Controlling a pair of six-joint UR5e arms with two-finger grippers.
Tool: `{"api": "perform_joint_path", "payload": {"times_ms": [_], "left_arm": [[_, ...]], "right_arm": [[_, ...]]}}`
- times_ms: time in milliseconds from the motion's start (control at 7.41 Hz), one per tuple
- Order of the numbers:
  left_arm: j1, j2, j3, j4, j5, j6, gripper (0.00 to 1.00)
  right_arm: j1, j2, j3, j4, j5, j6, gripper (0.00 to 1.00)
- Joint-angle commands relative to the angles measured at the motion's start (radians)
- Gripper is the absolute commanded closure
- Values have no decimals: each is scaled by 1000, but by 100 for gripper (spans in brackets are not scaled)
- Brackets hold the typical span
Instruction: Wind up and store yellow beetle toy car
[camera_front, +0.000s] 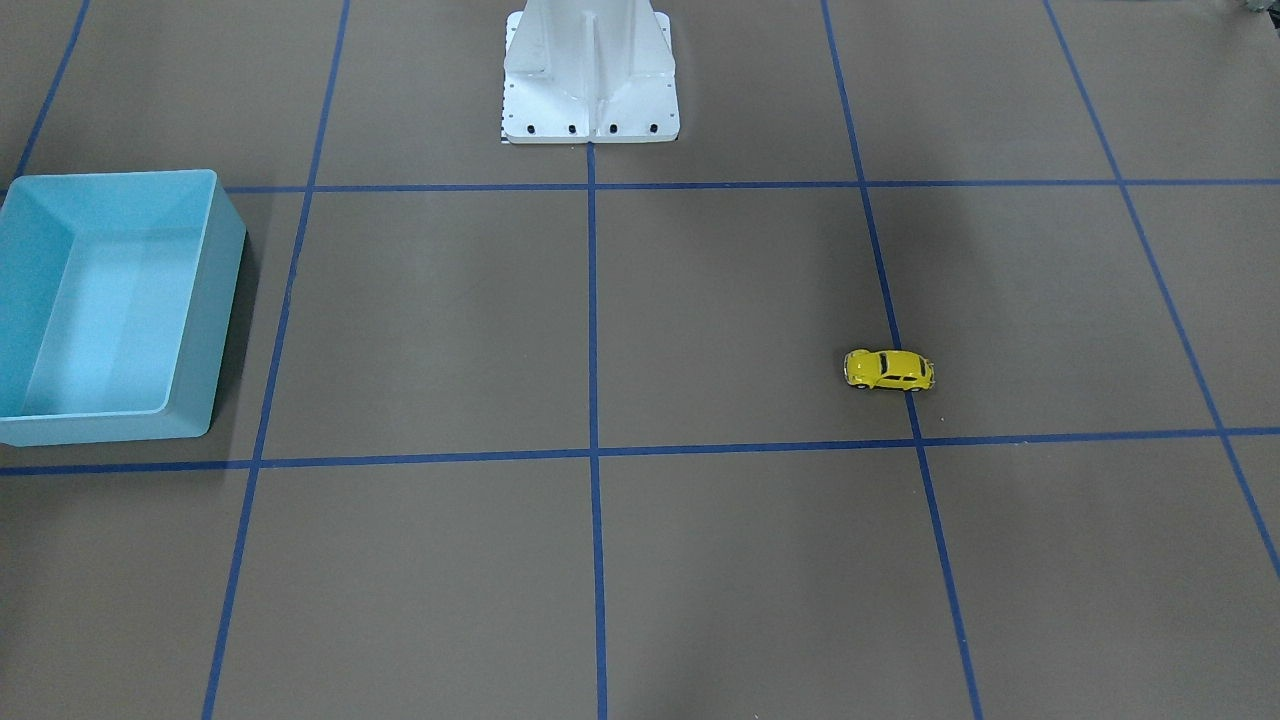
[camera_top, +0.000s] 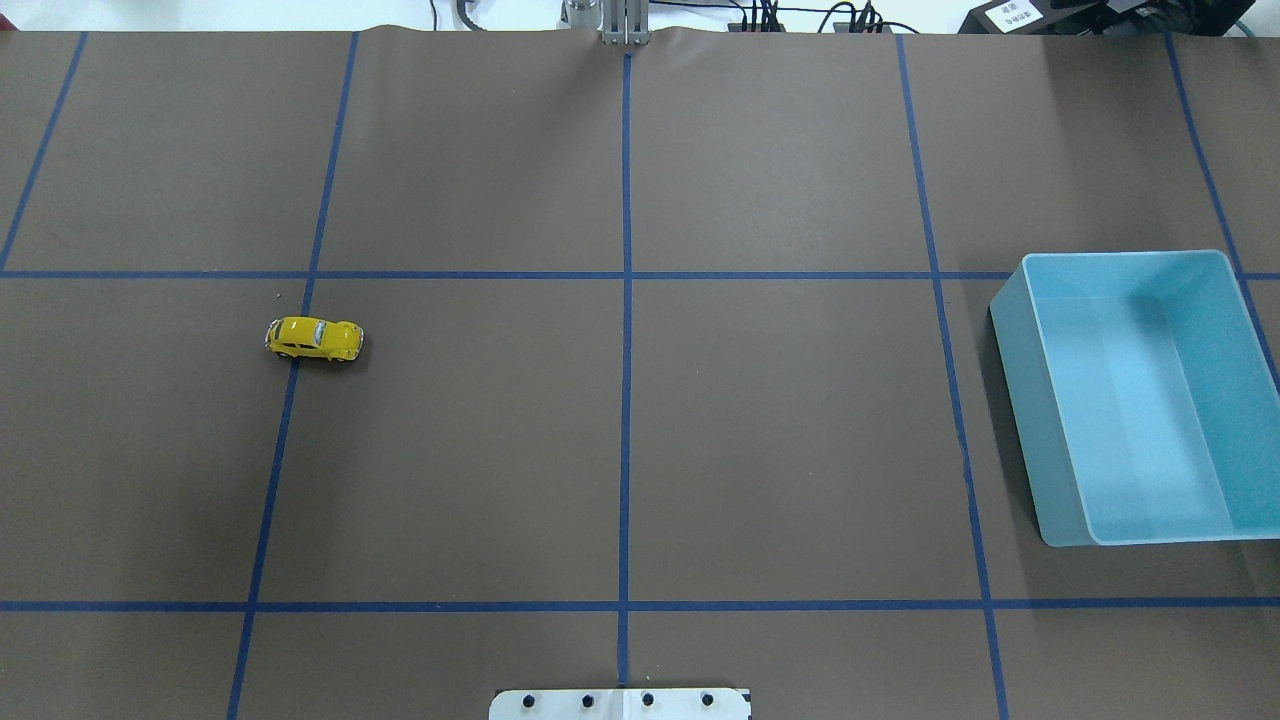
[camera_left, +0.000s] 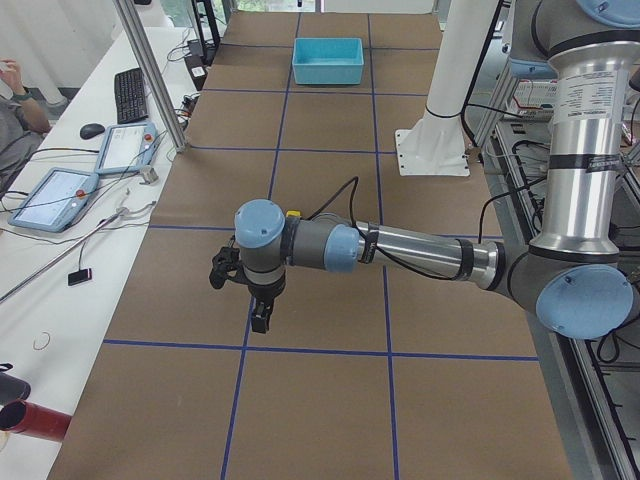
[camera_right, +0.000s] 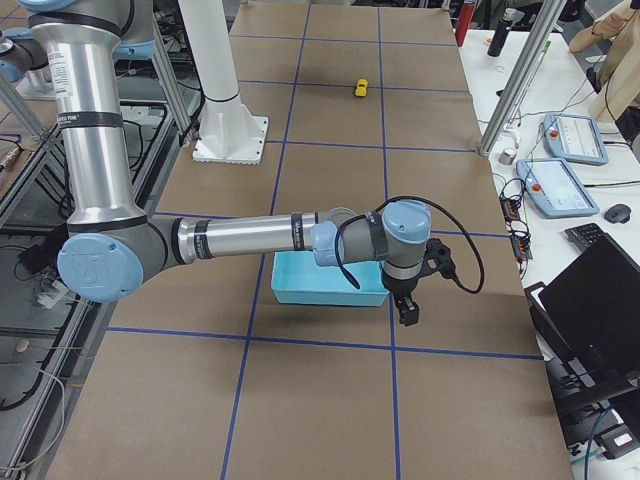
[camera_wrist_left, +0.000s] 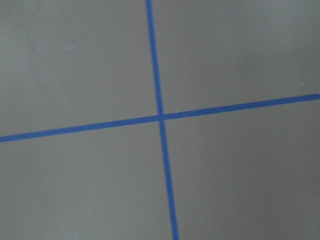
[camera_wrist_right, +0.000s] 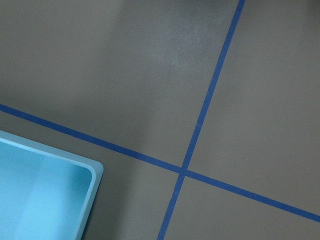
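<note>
Yellow car (camera_top: 314, 339) lies side-to-side on the worktop (camera_top: 800, 450), nearer the left end effector (camera_left: 260, 318) than the right end effector (camera_right: 408, 308); clenched or released, I cannot tell.

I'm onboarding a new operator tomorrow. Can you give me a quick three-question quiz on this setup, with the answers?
1. True or false: the yellow beetle toy car already sits inside the light blue bin.
2. The car stands across: A) a blue tape line; B) the bin's rim; C) the robot's base plate.
3. On which of the robot's own sides of the table is the car?

Key: 1 false, the car is out on the table, well apart from the bin. 2 A. 3 left.
</note>
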Motion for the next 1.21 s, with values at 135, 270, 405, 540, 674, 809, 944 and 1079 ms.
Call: {"api": "perform_joint_path", "payload": {"times_ms": [135, 270, 405, 540, 674, 809, 944, 1079], "left_arm": [[163, -38, -146, 56, -2, -112, 0], [227, -46, -161, 44, -5, -100, 0], [278, -54, -190, 24, -5, -104, 0], [385, -114, -210, 37, 16, -111, 0], [454, -176, -212, 37, 83, -108, 0], [540, -213, -220, 34, 163, -105, 0], [610, -227, -217, 25, 207, -94, 0], [649, -244, -217, 25, 214, -44, 0]], "right_arm": [[0, 0, 0, 0, 0, -2, 0], [0, 0, 0, 0, 0, -2, 0], [0, 0, -2, 0, 0, -2, 0], [0, 0, -2, 0, 0, -2, 0], [0, 0, -2, 0, 0, -2, 0], [0, 0, -2, 0, -2, -2, 0], [0, 0, -2, 0, -3, -2, 0], [0, 0, -2, 0, -3, -2, 0]]}}
